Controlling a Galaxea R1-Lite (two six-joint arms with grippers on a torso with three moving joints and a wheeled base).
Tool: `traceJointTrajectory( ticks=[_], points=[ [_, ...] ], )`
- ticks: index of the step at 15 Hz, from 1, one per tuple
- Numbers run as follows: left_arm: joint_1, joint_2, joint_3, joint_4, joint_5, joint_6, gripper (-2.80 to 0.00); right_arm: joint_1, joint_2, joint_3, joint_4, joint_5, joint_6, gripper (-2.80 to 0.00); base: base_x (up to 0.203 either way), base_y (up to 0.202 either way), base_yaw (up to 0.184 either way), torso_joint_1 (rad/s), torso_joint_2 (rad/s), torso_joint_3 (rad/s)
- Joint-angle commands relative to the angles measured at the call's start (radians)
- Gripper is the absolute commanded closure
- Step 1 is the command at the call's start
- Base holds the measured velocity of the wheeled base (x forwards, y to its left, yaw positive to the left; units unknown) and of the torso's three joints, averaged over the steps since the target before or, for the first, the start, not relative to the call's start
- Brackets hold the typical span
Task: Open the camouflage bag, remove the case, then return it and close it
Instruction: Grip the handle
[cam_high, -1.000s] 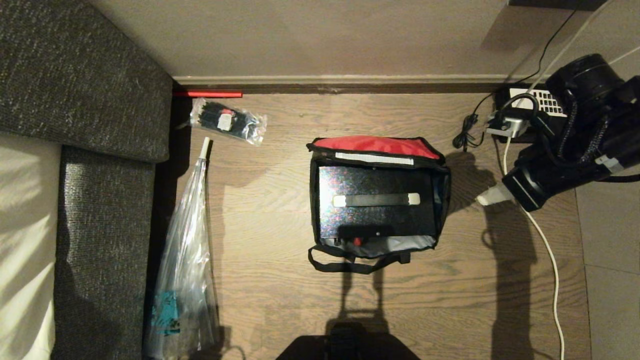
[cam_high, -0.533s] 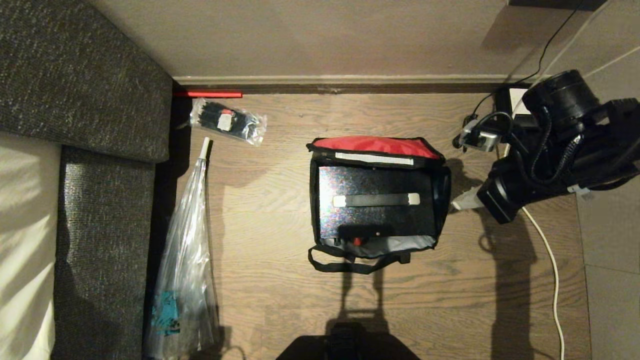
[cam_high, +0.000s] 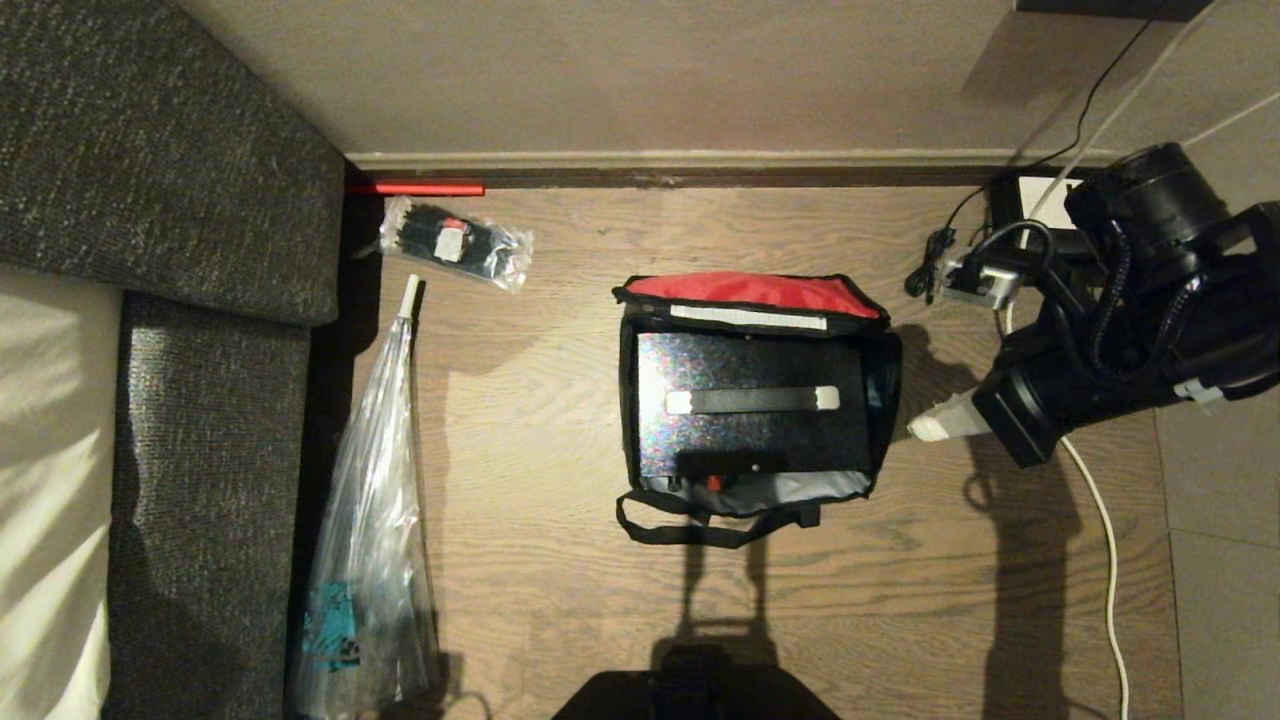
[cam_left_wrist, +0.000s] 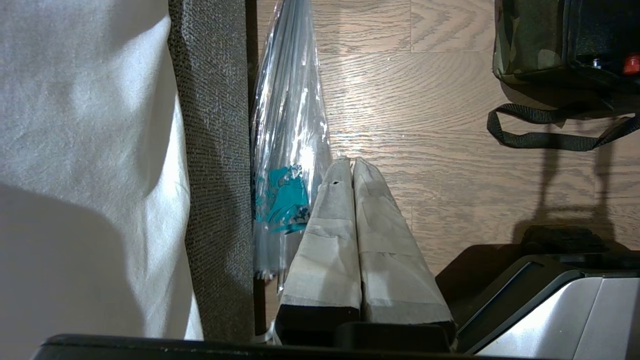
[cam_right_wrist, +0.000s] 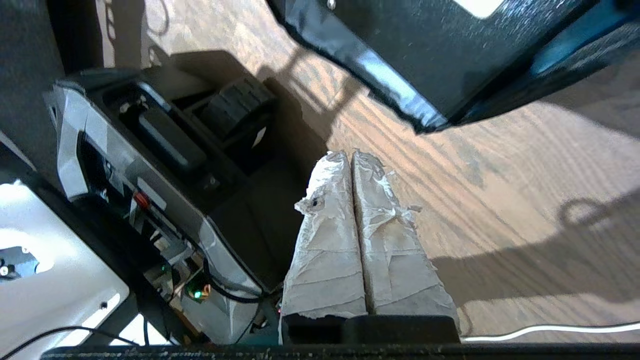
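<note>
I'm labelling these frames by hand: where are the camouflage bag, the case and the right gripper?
camouflage bag (cam_high: 755, 291): head view, on its red inner lid.
case (cam_high: 750, 435): head view, on its glossy black top.
right gripper (cam_high: 925, 428): head view, at its shut, taped fingertips.

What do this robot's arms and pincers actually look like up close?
The right arm is bulky, glossy black and rounded, with coiled black cables looped along it and a small grey box on top. The right gripper and left gripper each have two tapered fingers wrapped in wrinkled whitish tape on a black base.
</note>
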Motion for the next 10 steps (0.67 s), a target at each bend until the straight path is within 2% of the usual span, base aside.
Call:
traceJointTrajectory(
  ticks=[1, 10],
  points=[
    [0.000, 0.002, 0.002, 0.000, 0.000, 0.001, 0.00, -0.001, 0.013, -0.025, 0.005, 0.000, -0.002, 0.00, 0.000, 0.000, 0.000, 0.000, 0.00, 0.000],
    [0.000, 0.002, 0.000, 0.000, 0.000, 0.005, 0.00, -0.001, 0.001, -0.039, 0.011, -0.017, 0.020, 0.00, 0.000, 0.000, 0.000, 0.000, 0.00, 0.000]
  ],
)
